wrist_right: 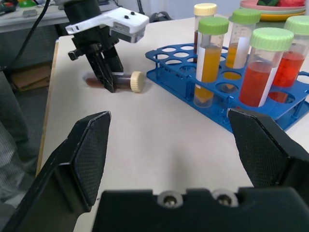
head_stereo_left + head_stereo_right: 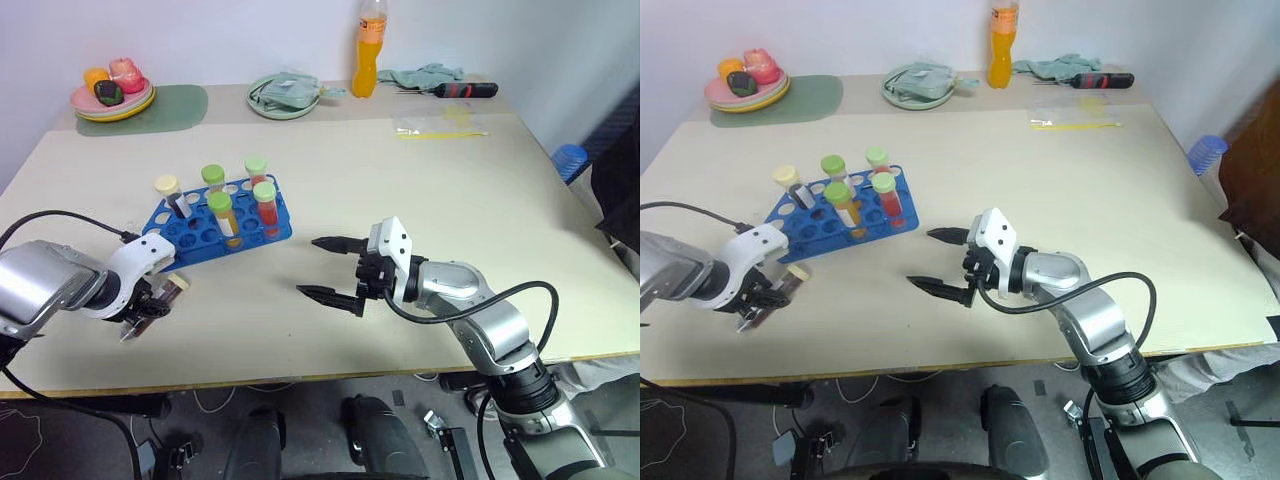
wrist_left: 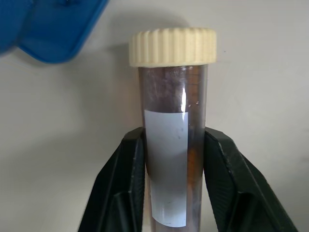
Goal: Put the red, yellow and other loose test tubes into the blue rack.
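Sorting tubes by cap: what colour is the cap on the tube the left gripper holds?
Cream, on the dark tube; clearest in the left wrist view.

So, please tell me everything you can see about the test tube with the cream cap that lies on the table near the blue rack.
The cream-capped tube is clear plastic with a ribbed cream screw cap, a dark brownish-purple liquid inside and a blank white label on its side. It lies flat on the beige table, just off a corner of the blue rack, not touching it. The left gripper comes down from above, its two black fingers pressing the tube's body from both sides below the cap.
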{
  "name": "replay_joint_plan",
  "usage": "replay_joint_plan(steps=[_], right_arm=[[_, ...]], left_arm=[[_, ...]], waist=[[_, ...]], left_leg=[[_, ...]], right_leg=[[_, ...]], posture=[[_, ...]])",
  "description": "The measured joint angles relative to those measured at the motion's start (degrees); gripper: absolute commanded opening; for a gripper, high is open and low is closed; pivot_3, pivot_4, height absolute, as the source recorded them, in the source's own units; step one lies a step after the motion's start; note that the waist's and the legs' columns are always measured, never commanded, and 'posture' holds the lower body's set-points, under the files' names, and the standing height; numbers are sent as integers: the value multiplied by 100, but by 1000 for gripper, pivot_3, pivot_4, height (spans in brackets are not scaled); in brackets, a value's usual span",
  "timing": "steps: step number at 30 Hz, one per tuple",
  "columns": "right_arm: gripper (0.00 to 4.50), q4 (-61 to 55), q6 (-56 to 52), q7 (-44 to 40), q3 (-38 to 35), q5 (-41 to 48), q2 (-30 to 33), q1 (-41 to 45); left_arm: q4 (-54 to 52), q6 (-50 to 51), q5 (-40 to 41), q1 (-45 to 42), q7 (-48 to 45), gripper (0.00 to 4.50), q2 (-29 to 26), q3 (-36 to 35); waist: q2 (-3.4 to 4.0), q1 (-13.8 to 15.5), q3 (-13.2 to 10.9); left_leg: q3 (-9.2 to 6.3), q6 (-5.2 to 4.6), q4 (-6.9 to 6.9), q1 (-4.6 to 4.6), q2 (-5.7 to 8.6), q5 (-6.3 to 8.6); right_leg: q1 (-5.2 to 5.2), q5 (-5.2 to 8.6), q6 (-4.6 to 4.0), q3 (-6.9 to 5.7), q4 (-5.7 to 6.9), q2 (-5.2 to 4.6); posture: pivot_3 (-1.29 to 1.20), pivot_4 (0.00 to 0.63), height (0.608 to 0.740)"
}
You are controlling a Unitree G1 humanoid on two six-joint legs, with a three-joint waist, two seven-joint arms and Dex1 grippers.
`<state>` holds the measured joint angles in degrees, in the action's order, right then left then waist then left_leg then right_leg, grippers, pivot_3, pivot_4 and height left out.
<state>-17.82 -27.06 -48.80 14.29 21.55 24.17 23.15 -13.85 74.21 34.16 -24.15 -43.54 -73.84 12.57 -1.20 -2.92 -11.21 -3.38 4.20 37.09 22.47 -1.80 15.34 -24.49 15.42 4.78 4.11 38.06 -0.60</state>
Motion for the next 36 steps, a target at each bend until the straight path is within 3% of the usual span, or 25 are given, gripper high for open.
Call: replay_joint_plan(steps=[3,7,11,14,17,21,24,27,36], right_arm=[[4279,-9,8,-64,-16,0,43,28],[4279,-7,24,-130,-54,5,95,22],[4279,-2,24,-209,-48,7,77,24],[4279,36,24,-275,-13,8,43,72],[4279,142,27,-346,1,7,0,177],[4279,249,41,-396,28,0,-83,252],[4279,264,50,-392,57,-3,-141,279],[4279,263,52,-367,83,-9,-147,278],[4279,204,34,-171,73,-8,-125,215]], left_arm=[[-356,-362,202,1106,-332,1580,53,-1521],[-1052,-1071,487,2183,-678,1580,1251,-4196],[-1394,-1024,606,2339,-117,1580,1944,-5127],[-1586,-1623,387,2274,558,1580,2913,-5133],[-1445,-2712,-234,1642,1691,1580,3992,-5026],[-1199,-4787,-1699,1473,2851,1580,4993,-4094],[-661,-5727,-2290,1494,3222,1580,5564,-3434],[-229,-6266,-2569,1499,3369,1580,5834,-3047],[386,-6883,-2733,1415,3376,1580,5887,-2724]], waist=[[0,0,0],[-3,39,2],[-3,51,4],[-8,54,4],[-18,77,11],[-21,78,15],[-21,73,15],[-21,51,15],[-21,54,15]], left_leg=[[-1,-1,1,2,-1,0],[2,-1,6,0,-2,0],[3,-1,9,-9,2,0],[-4,0,10,-7,0,0],[-7,1,17,-6,1,0],[0,1,12,-7,8,0],[-1,1,13,-8,8,0],[-2,0,12,-7,7,0],[-3,0,13,-8,7,0]], right_leg=[[-3,0,-1,-1,2,-3],[1,0,-2,-3,3,-6],[13,-1,1,1,3,-9],[14,-2,1,-2,1,-6],[17,-4,1,-5,4,-8],[18,-6,3,-1,-1,-19],[18,-7,3,-2,0,-17],[18,-6,3,-2,1,-14],[18,-6,3,-3,2,-12]], posture=[[0,150,740],[0,150,740],[0,150,740],[0,150,740],[0,150,740],[0,150,740],[0,150,740],[0,150,740],[0,150,740]])
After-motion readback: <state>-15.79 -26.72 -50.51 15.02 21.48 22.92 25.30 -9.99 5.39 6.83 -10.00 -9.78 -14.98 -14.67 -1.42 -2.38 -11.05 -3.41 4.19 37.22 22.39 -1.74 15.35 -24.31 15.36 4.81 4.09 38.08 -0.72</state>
